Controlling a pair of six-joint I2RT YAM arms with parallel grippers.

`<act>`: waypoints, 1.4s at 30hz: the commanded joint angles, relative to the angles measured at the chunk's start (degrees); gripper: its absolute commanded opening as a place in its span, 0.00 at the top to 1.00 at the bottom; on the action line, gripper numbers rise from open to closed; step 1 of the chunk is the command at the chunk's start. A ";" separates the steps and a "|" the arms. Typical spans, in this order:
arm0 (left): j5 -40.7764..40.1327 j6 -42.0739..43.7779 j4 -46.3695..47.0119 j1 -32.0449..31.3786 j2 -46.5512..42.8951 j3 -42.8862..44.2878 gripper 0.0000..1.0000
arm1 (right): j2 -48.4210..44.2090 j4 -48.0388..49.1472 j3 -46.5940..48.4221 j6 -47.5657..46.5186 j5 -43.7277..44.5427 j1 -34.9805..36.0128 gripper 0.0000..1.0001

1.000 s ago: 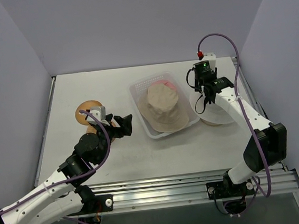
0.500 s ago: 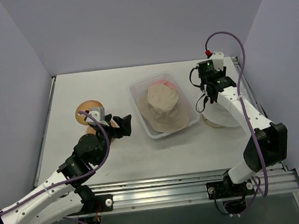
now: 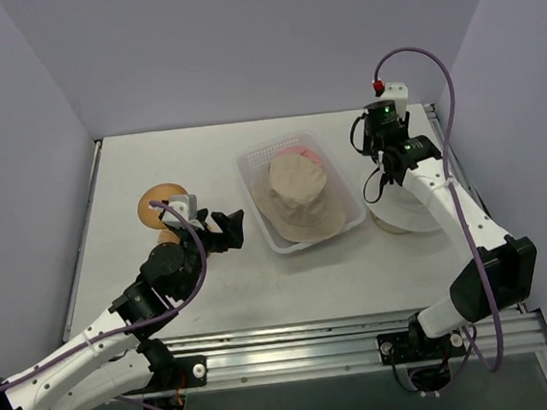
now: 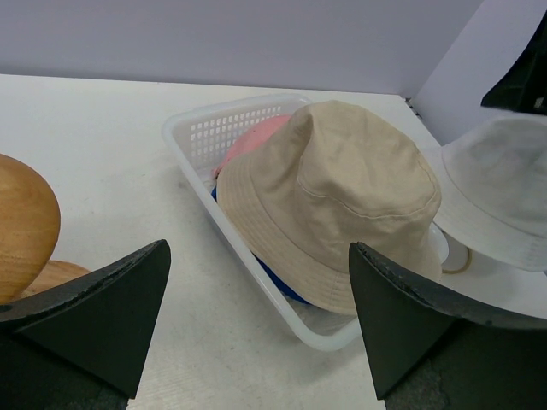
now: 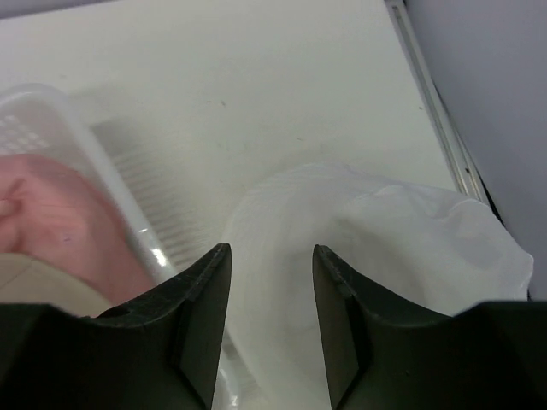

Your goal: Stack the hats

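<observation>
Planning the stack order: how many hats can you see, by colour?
Beige fabric bucket hat: 1
Pink fabric cap: 1
Blue fabric cap, only an edge showing: 1
White fabric hat: 1
Total: 4

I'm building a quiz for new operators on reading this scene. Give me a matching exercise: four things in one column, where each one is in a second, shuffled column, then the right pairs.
Things
1. beige hat
2. pink cap
3. white hat
4. dome

Places
A. in the basket, under another hat
B. left of the basket
C. on top in the basket
D. right of the basket

Pairs: 1-C, 2-A, 3-D, 4-B
</observation>
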 commanded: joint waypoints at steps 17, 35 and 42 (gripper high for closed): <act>-1.40 1.93 2.74 -0.19 0.62 0.44 0.06 | -2.02 6.74 0.67 4.89 -18.22 13.38 0.62; -1.58 1.93 2.65 -0.19 0.70 0.52 0.06 | 1.75 5.78 -0.03 3.22 -14.27 17.08 0.64; -1.58 1.93 2.65 -0.19 0.79 0.52 0.06 | 4.21 5.17 1.46 1.46 -13.30 17.69 0.66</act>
